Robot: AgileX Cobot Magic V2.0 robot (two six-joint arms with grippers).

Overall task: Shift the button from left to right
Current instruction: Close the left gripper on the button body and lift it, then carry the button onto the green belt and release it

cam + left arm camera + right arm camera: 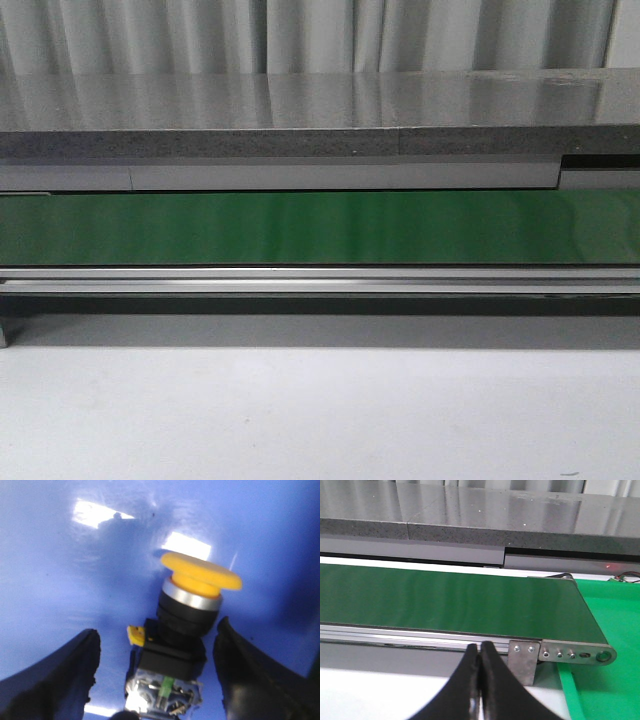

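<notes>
Button: seen only in the left wrist view, lying on a blue surface; absent from the front view and the right wrist view.
Position relative to left hand: directly between the two dark fingers, a little nearer the one on the cap's side; a strip of blue shows on each side, so no contact is seen.
Long axis: running from the black body, which lies at the fingers, out to the orange-yellow cap beyond the fingertips; the axis is roughly in line with the hand's reach and tilted slightly to one side.
Body details: silver collar under the cap, small yellow tab on one side, metal terminals with a green mark at the end nearest the wrist.
Left hand state: spread wide, nothing held.
Right hand: fingers pressed together, nothing between them; it is aimed at the end of a green belt with a white desk below.
Nearer hand: the left, judged so because the button sits inside its span while the right hand has no sight of it.
Coming move, as judged: a closing across the black body below the collar is called for; the fingers already straddle it crosswise to the axis.
</notes>
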